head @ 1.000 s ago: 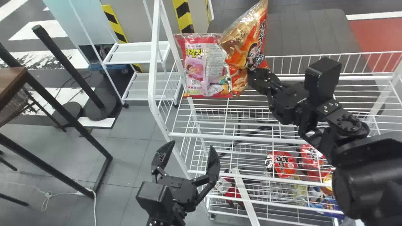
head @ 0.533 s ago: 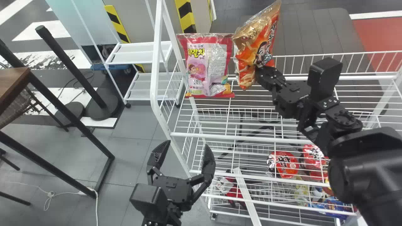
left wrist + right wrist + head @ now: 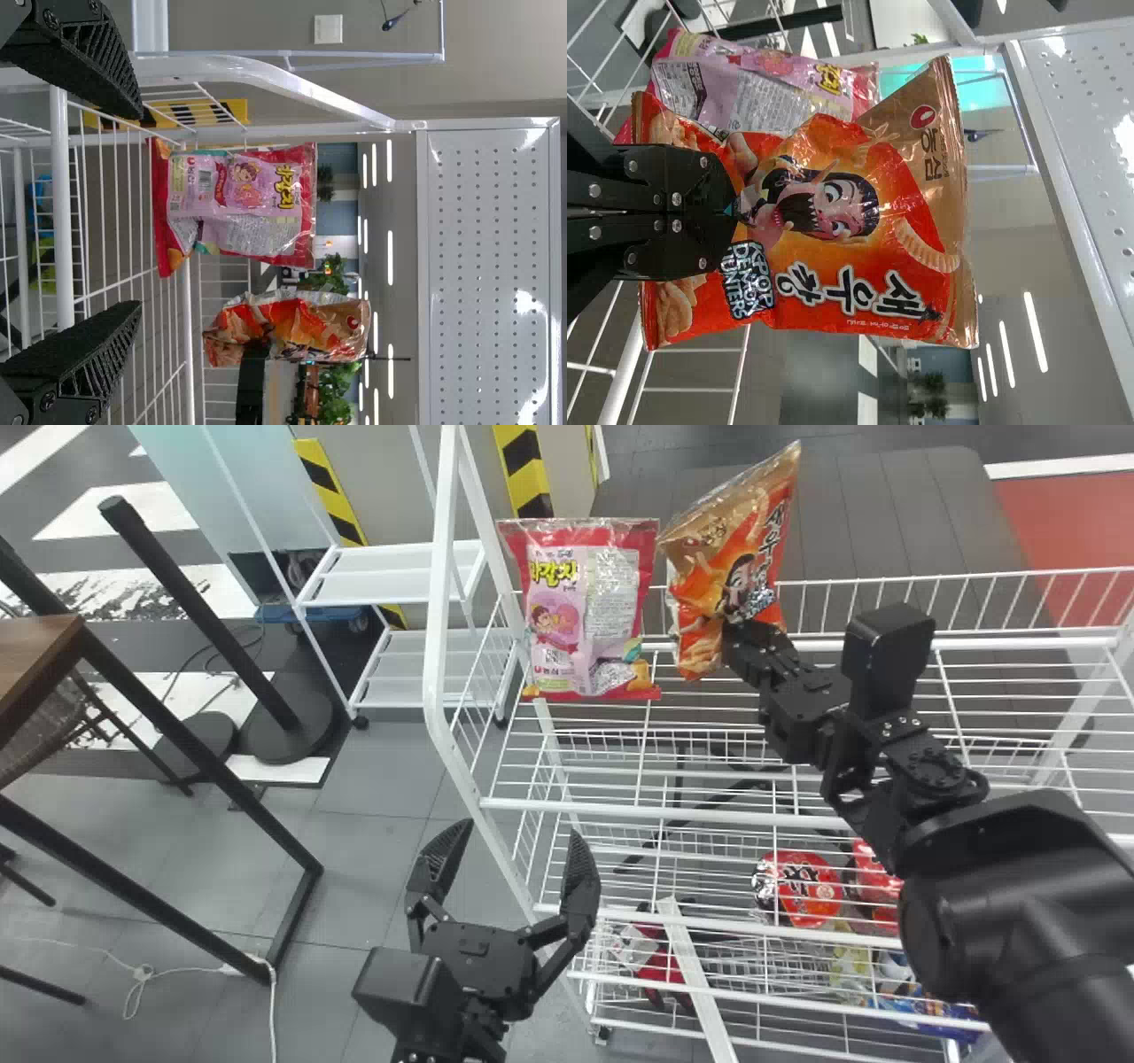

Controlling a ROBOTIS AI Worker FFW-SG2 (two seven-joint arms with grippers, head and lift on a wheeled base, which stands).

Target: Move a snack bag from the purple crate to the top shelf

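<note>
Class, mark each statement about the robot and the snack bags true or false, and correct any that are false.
1. The right gripper holds the orange snack bag. True.
2. The left gripper is clamped on the pink snack bag. False: it is open and empty.
3. The pink snack bag stands at the left end of the top shelf. True.
4. The orange snack bag lies flat on the bottom shelf. False: it is held upright near the pink one.
</note>
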